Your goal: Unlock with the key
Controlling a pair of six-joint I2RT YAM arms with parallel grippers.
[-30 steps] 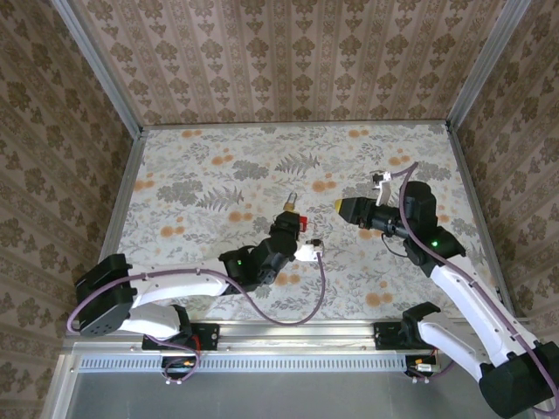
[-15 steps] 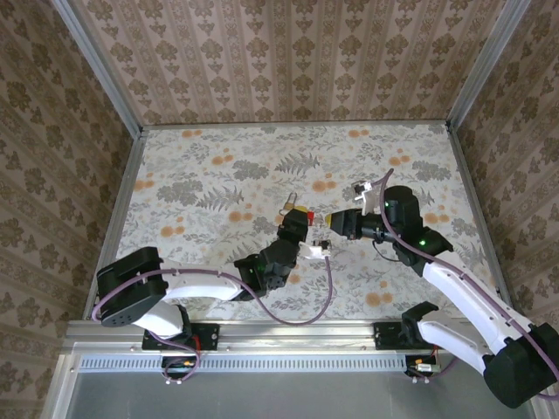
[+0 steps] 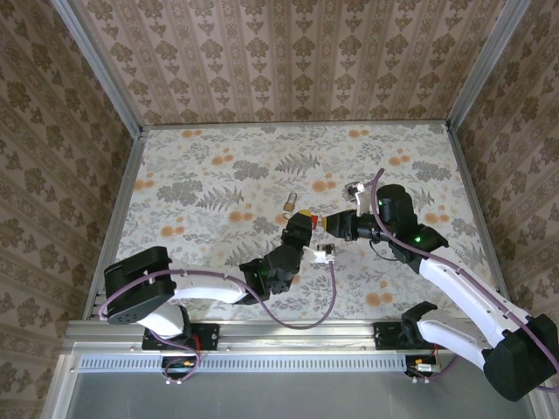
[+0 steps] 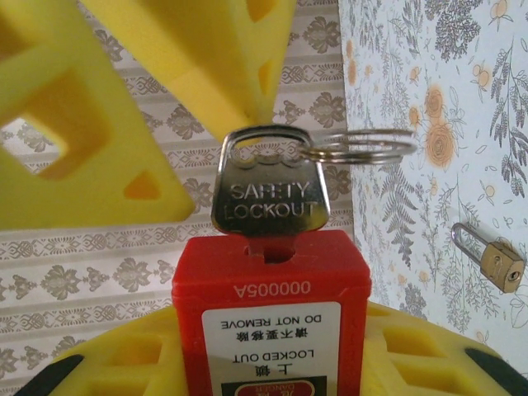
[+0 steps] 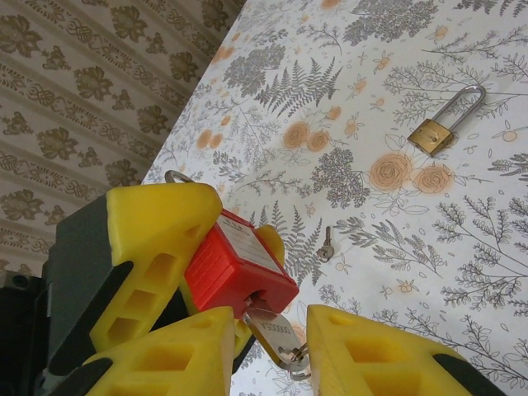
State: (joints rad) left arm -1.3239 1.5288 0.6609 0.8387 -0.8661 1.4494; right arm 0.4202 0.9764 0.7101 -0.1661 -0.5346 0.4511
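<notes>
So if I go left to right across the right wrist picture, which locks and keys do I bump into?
red lockout padlock → small loose silver key → brass padlock

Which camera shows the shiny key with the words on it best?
The left wrist view: the key is close, face-on, its lettering readable. The right wrist view shows it smaller, slanted, between the right tool's yellow fingers. Top view: too far to make it out.
</notes>
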